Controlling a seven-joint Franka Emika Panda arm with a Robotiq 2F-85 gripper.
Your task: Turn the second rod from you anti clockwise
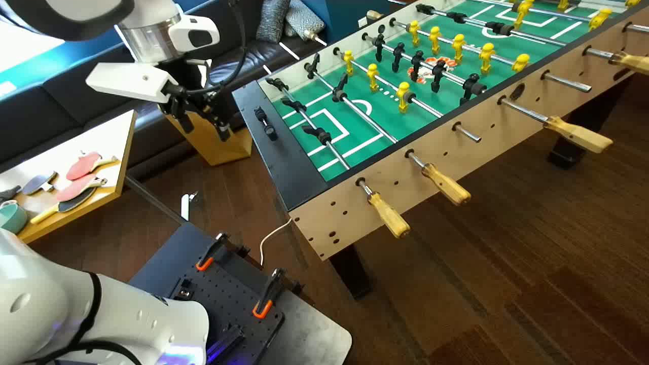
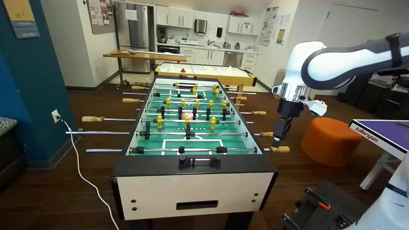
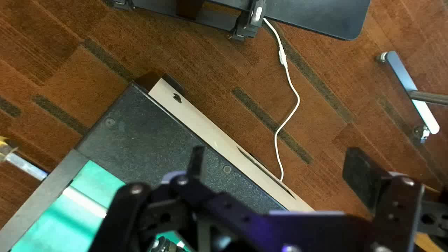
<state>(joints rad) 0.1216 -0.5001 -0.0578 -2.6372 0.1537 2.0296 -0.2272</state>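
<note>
Gripper (image 1: 205,129): hanging in the air on the left, fingers (image 1: 223,133) parted!
Foosball table (image 1: 299,167): stretching from centre to the far right.
Second rod from the left (image 1: 372,121): black figures (image 1: 339,90) aboard, wooden handle (image 1: 446,184) poking out the near side!
Side table (image 1: 109,139): over left, paddles (image 1: 83,165) lying across it.
Clamps (image 1: 270,293): orange-tipped, down near.
Sofa (image 1: 71,96): dark, along the far left.
</note>
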